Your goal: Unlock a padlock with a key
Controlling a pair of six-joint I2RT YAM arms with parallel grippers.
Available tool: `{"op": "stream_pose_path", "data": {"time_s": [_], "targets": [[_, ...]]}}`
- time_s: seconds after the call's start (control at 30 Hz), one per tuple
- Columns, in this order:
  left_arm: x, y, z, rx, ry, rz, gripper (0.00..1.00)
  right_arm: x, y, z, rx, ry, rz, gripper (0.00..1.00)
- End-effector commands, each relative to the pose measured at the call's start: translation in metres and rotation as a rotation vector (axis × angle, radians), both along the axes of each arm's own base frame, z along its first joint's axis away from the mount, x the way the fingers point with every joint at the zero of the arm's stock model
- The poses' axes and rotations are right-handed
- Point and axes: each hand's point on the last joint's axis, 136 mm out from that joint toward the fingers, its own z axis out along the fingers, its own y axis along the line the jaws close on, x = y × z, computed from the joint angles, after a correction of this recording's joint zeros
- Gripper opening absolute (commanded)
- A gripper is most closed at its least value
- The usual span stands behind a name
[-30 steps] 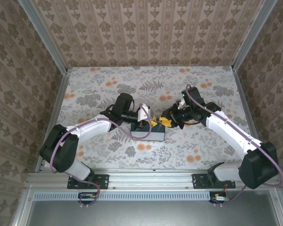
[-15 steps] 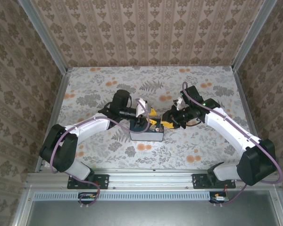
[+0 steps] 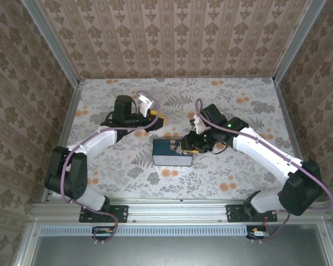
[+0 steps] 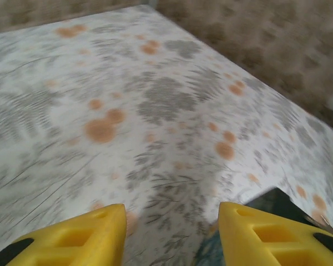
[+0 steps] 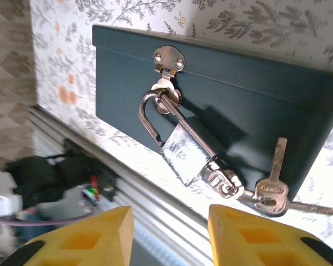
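Observation:
A silver padlock (image 5: 187,152) hangs by its shackle from the hasp (image 5: 167,59) on the side of a dark teal box (image 3: 172,152). A key (image 5: 225,183) sits in its keyhole, and a ring with two more keys (image 5: 273,188) lies beside it. My right gripper (image 5: 169,221) hovers just short of the padlock and is open, with nothing between its yellow fingers; from above, the right gripper (image 3: 188,146) stands at the box's right end. My left gripper (image 3: 157,117) is off to the back left of the box, open and empty, over bare table (image 4: 155,111).
The floral table (image 3: 238,166) has patterned walls on three sides. An aluminium rail (image 3: 177,209) runs along the near edge. A corner of the box (image 4: 277,202) shows at the lower right of the left wrist view.
My left gripper opened and pulled back from the box towards the back left. My right gripper opened, let go of the key and shifted slightly towards the box.

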Motion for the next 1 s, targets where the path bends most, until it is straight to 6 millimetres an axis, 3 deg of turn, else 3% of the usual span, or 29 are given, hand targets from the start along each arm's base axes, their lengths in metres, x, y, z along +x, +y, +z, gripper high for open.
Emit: {"op": "stream_pose_path", "data": {"time_s": [0.0, 0.17, 0.43, 0.73, 0.97], "targets": [[0.002, 0.017, -0.017, 0.045, 0.2, 0.179, 0.49, 0.016, -0.008, 0.001, -0.112, -0.237, 0.094, 0.46], [-0.005, 0.037, -0.029, 0.15, 0.251, 0.267, 0.51, 0.018, -0.008, -0.011, -0.246, -0.458, 0.265, 0.47], [-0.007, 0.042, -0.032, 0.178, 0.277, 0.276, 0.51, 0.025, 0.002, 0.0, -0.249, -0.822, 0.412, 0.57], [-0.003, 0.039, -0.036, 0.216, 0.294, 0.264, 0.51, 0.026, 0.017, -0.014, -0.355, -0.93, 0.596, 0.64], [-0.004, 0.032, -0.032, 0.239, 0.27, 0.231, 0.5, 0.022, 0.016, -0.025, -0.387, -0.93, 0.678, 0.66]]}}
